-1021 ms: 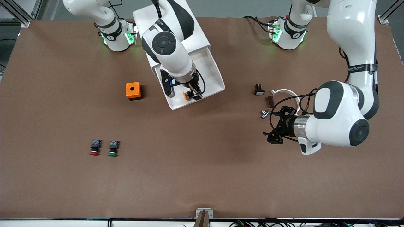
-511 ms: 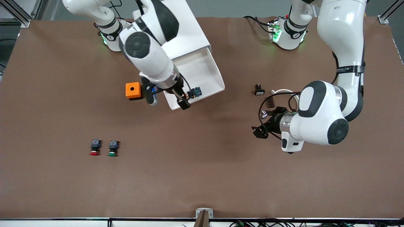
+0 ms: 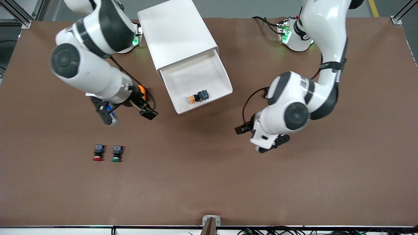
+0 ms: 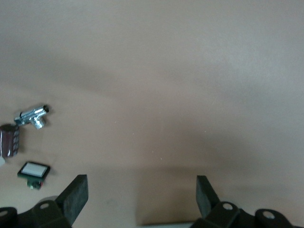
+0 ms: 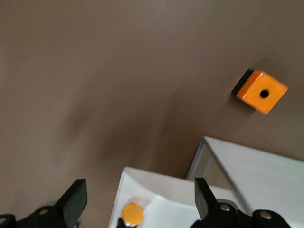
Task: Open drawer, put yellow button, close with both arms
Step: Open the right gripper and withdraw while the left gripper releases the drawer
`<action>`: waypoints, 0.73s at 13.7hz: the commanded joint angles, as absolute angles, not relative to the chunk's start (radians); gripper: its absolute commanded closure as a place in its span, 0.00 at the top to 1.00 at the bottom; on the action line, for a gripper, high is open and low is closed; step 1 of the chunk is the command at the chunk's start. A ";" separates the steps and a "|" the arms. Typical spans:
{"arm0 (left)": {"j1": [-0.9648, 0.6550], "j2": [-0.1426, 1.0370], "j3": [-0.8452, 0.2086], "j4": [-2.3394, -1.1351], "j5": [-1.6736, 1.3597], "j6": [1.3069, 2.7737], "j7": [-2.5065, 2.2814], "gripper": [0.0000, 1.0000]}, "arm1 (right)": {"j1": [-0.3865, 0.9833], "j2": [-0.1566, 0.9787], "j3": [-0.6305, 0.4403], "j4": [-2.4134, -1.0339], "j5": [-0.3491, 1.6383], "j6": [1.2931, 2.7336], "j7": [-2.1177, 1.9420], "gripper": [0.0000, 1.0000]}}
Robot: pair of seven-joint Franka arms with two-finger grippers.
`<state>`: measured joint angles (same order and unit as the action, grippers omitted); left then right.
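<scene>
The drawer (image 3: 224,77) stands pulled out of the white cabinet (image 3: 176,32). The yellow button (image 3: 198,96) lies on its side in the drawer, close to the front wall, touched by nothing. My right gripper (image 3: 147,113) hangs open and empty over the table beside the drawer, close to the orange box (image 3: 142,88). In the right wrist view the right gripper (image 5: 138,199) frames the button's yellow cap (image 5: 132,213) and the drawer's corner (image 5: 156,187). My left gripper (image 3: 242,129) is open and empty over bare table off the drawer's front; the left gripper (image 4: 141,192) has nothing between its fingers.
A red-capped button (image 3: 98,153) and a green-capped button (image 3: 117,154) sit side by side nearer the front camera, toward the right arm's end. The orange box (image 5: 261,91) has a hole on top. A silver part (image 4: 32,116), a brown cylinder (image 4: 9,140) and a white-faced switch (image 4: 33,170) lie near the left arm.
The right gripper let go of the yellow button in the drawer, opened, and swung out toward the orange box. The left arm moved toward the drawer's front.
</scene>
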<state>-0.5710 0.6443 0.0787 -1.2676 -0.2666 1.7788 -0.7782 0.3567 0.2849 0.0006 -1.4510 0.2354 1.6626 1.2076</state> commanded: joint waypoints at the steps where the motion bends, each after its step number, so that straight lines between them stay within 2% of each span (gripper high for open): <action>1: -0.606 0.672 0.081 -1.278 -0.221 1.877 -0.749 1.00 | 0.246 0.261 0.017 -1.447 0.245 1.614 1.051 1.00; 5: -0.666 0.637 0.080 -1.364 -0.232 1.899 -0.796 1.00 | 0.129 0.233 0.015 -1.450 0.220 1.577 0.691 1.00; 7: -0.695 0.646 0.081 -1.364 -0.233 1.908 -0.849 1.00 | 0.117 0.213 0.018 -1.451 0.100 1.563 0.541 1.00; 10: -0.701 0.661 0.077 -1.361 -0.244 1.910 -0.957 1.00 | 0.058 0.160 0.015 -1.459 0.066 1.522 0.335 1.00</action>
